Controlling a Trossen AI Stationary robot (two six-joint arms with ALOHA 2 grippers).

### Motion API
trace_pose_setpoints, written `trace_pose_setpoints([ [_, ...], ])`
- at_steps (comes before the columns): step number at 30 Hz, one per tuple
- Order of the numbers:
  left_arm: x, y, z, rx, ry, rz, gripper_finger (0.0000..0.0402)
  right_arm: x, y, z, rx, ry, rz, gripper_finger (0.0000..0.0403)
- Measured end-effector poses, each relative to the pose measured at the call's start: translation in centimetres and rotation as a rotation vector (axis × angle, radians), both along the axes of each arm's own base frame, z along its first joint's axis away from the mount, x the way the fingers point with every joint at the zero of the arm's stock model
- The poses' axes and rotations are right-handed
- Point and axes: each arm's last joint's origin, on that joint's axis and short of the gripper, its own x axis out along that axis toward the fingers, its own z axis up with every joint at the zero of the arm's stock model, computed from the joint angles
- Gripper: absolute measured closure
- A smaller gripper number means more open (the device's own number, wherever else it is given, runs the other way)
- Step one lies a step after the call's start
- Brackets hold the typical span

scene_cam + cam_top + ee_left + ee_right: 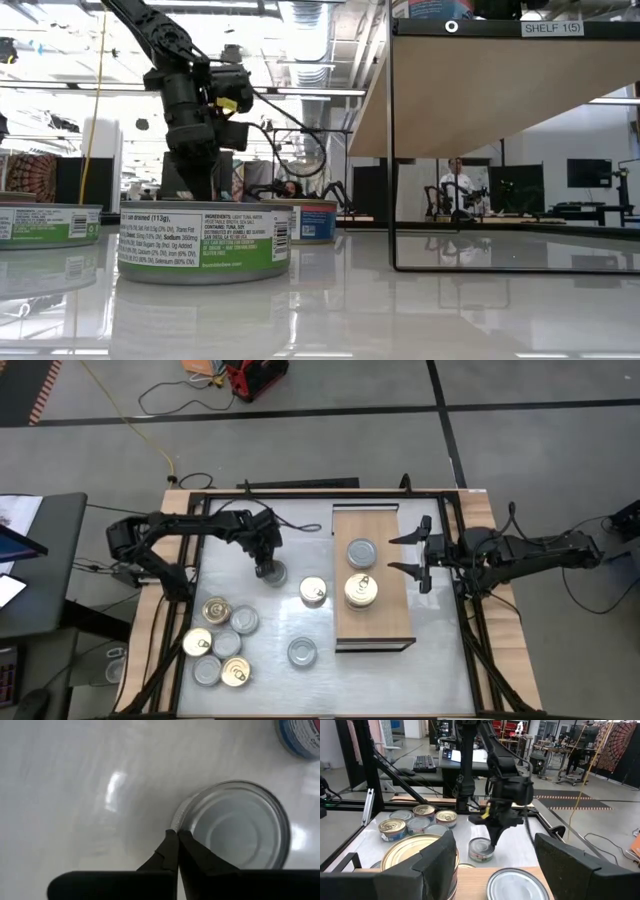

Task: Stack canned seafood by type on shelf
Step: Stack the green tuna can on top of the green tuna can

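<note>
Green-labelled tin point(204, 242) nearest; others silver- or gold-lidded.

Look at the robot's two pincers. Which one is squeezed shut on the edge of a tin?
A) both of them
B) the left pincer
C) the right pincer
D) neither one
B: the left pincer has its fingers pressed together at the rim of a silver-lidded tin on the tabletop, while the right pincer stands wide open, holding nothing, over the shelf edge.
</note>
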Motion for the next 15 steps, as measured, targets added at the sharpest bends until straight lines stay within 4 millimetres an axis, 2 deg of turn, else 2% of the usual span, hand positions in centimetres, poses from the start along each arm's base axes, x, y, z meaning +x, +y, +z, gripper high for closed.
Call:
trace_pose_setpoints([
  [3,-0.6,1.1,0.0,-0.101,-0.048,0.027,0.0401,0.0,0.0,0.0,0.0,0.0,0.0,0.0108],
  [8,-1.5,2.1,-0.1,-0.118,-0.055,0.027,0.0401,0.0,0.0,0.0,0.001,0.001,0.0,0.0108],
  [15,-1.8,2.8,0.1,0.022,0.006,0.057,0.0401,0.0,0.0,0.0,0.001,0.001,0.0,0.0108],
])
